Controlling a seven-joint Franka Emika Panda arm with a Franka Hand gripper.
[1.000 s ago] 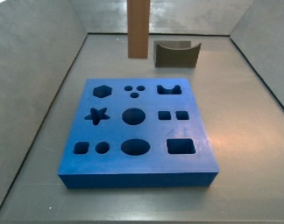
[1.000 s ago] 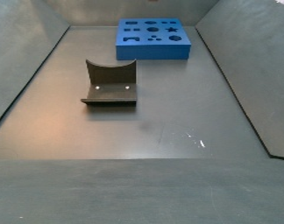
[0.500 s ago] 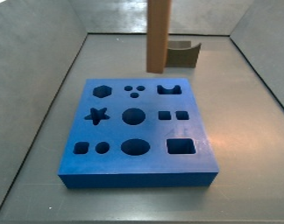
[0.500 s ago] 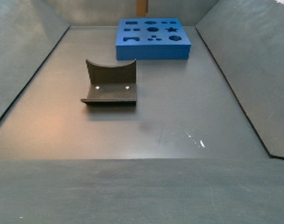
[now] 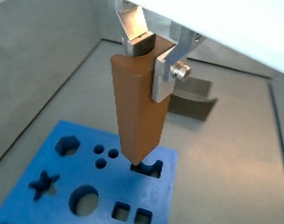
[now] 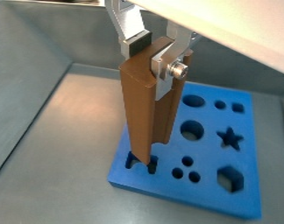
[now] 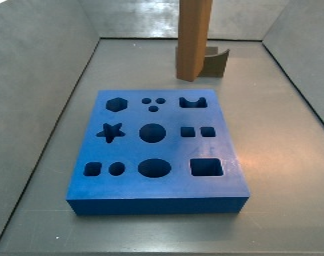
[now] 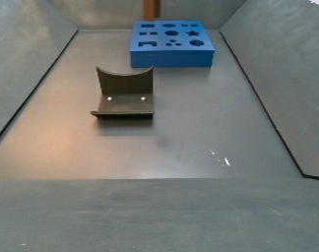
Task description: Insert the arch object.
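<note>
Gripping status: the gripper point(image 5: 154, 51) has its silver fingers point(image 5: 168, 74) pressed against opposite faces of the arch object's upper end; the same pinch shows in both wrist views point(image 6: 154, 54).
Gripper position: above the blue board, at the top of the bar; it lies outside both side views.
Arch object: the arch object point(image 5: 139, 109) is a tall, slim brown bar held upright; a groove runs down one long side, visible in a wrist view point(image 6: 148, 118).
Arch object location: in a side view point(image 7: 194, 40) the bar hangs in the air over the far right part of the scene, its lower end near the far edge of the board; in both wrist views that end appears over the arch-shaped cut-out.
Contact with board: the lower end is still above the board, neither touching it nor in the cut-out.
Blue board: the blue board point(image 7: 125, 195) lies flat on the floor and carries holes of several shapes, among them a star, a hexagon, circles and squares.
Arch-shaped cut-out: the arch-shaped cut-out point(image 7: 194, 102) sits at the far right corner of the board.
Grey block: the short dark grey block point(image 8: 124, 94) with a curved top cut-out stands well apart from the board; in a side view point(image 7: 216, 57) it is partly hidden behind the bar.
</note>
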